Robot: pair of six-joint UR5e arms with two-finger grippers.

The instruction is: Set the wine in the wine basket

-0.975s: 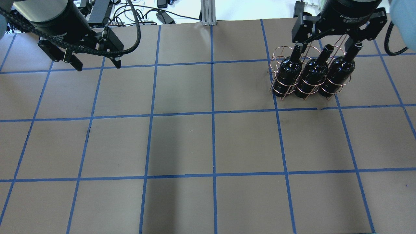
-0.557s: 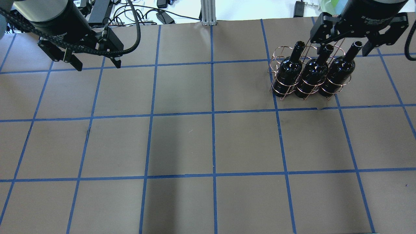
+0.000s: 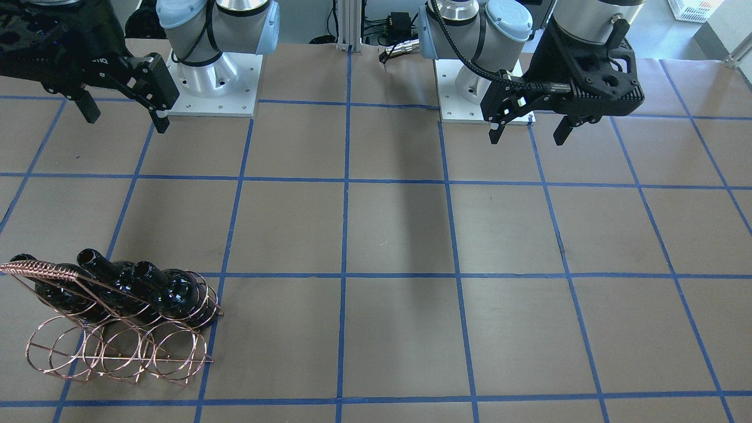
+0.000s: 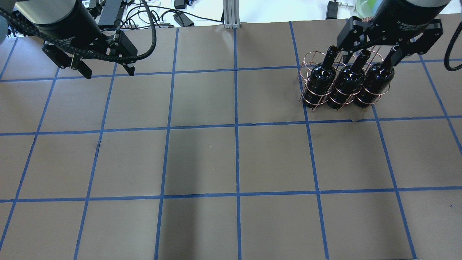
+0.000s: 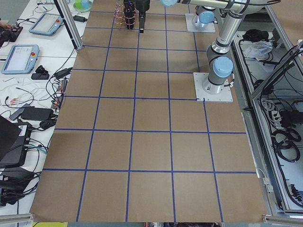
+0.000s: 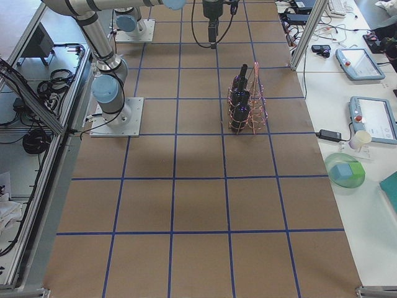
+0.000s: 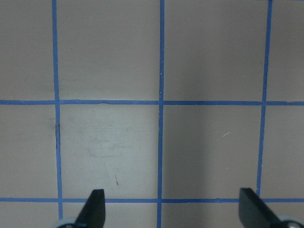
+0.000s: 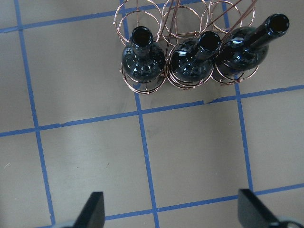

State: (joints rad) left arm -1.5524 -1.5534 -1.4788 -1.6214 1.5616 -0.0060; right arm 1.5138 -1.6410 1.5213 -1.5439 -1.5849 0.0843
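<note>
Right gripper (image 4: 371,52) hangs wide open and empty above three upright wine bottles (image 4: 347,85) filling the wine basket's (image 4: 313,53) robot-side row. The left gripper (image 4: 109,74), also spread, hovers over the taped table (image 4: 202,159).

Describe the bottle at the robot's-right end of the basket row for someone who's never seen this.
On the blue-gridded brown table, find the copper wire basket at the robot's far right. Three black bottles fill its nearer row; the target bottle is the end one, closest to the table's right edge.
</note>
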